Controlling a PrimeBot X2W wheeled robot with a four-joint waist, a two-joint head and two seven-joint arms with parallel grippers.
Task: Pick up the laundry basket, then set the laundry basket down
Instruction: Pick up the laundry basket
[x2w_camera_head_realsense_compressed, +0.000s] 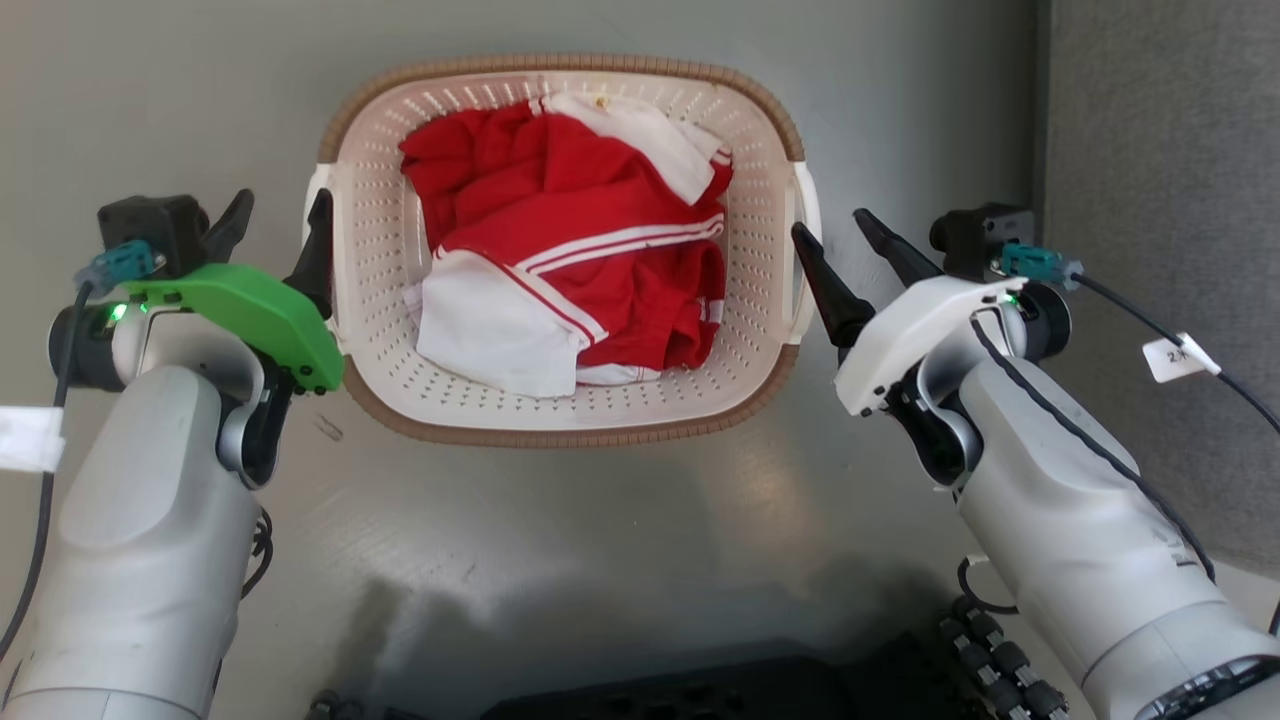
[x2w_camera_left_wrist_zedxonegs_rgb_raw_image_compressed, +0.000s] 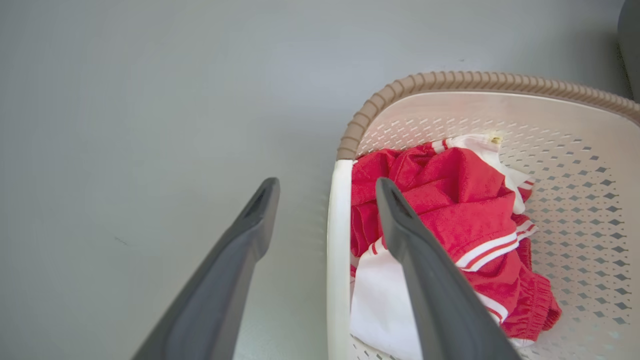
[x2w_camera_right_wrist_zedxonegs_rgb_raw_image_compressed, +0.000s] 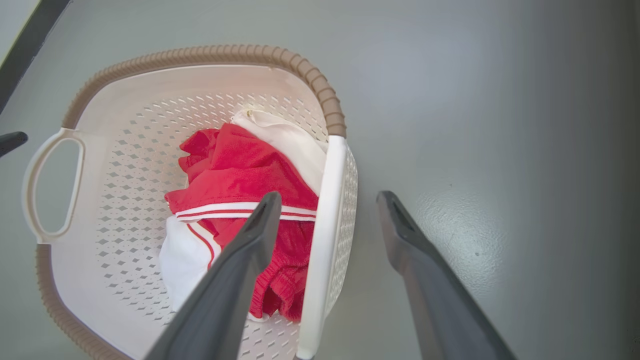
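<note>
Grasp stage — nothing lifted yet.
The laundry basket (x2w_camera_head_realsense_compressed: 560, 66) sat on the floor (x2w_camera_head_realsense_compressed: 600, 520) between the left gripper (x2w_camera_head_realsense_compressed: 280, 215) and right gripper (x2w_camera_head_realsense_compressed: 832, 228), both spread open astride its side handles (x2w_camera_right_wrist_zedxonegs_rgb_raw_image_compressed: 322, 225) — next, probably closing both together, then raising evenly.

Cream perforated laundry basket (x2w_camera_head_realsense_compressed: 375, 250), brown woven-look rim, upright on floor (holding clothes) — white side handles

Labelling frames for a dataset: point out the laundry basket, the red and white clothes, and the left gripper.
laundry basket (x2w_camera_head_realsense_compressed: 560, 437), head view, near brown rim.
red and white clothes (x2w_camera_head_realsense_compressed: 600, 200), head view, red fabric middle.
left gripper (x2w_camera_head_realsense_compressed: 283, 197), head view, midway between its fingertips.
</note>
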